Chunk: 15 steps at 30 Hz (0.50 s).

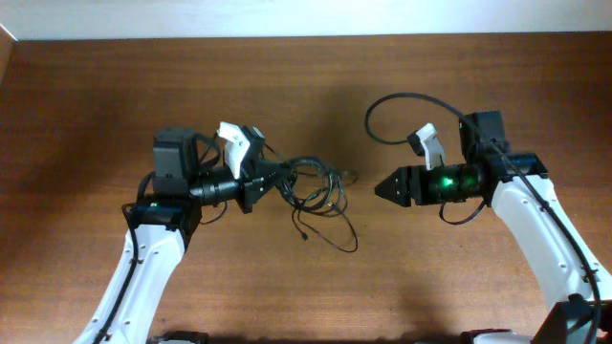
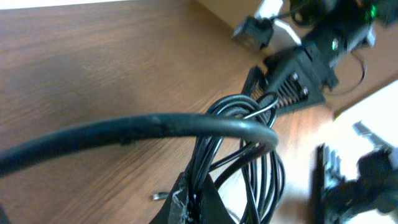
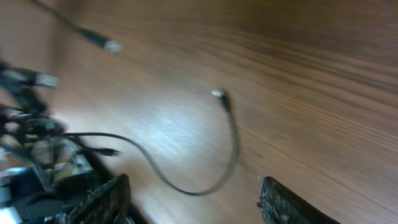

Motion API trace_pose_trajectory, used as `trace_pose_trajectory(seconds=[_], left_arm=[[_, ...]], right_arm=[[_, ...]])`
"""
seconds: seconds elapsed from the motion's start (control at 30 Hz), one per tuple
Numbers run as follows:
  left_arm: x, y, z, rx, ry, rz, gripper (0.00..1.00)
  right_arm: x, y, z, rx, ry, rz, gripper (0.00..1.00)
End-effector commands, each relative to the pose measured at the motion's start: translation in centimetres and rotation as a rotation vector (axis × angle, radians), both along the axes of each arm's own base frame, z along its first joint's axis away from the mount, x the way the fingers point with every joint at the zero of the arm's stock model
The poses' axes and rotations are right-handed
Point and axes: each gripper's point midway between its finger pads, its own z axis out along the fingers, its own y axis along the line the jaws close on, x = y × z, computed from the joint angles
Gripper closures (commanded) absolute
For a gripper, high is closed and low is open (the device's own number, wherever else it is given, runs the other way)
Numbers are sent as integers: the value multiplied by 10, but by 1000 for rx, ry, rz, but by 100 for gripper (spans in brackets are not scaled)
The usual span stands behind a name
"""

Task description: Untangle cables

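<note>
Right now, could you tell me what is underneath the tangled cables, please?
Only the wooden table shows beneath the cables. Where the left end effector clamps the bundle, its underside is hidden.

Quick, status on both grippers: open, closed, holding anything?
Left gripper: closed, gripping the cables.
Right gripper: open, nothing between its fingers.
</note>
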Motion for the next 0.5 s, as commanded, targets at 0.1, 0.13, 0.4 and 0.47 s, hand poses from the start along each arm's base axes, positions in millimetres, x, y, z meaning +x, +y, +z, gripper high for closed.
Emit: trace_pose_trajectory(seconds=[0.1, 0.13, 0.4, 0.47], left_arm=[[3, -1, 16, -123, 176, 79, 100], [3, -1, 16, -125, 181, 79, 100], [2, -1, 15, -124, 190, 79, 100], [2, -1, 15, -124, 189, 79, 100]], right_arm=[[2, 50, 29, 120, -10, 31, 31], [10, 52, 24, 76, -1, -31, 31], [50, 69, 41, 88, -81, -210, 36], [50, 69, 40, 85, -78, -212, 36]])
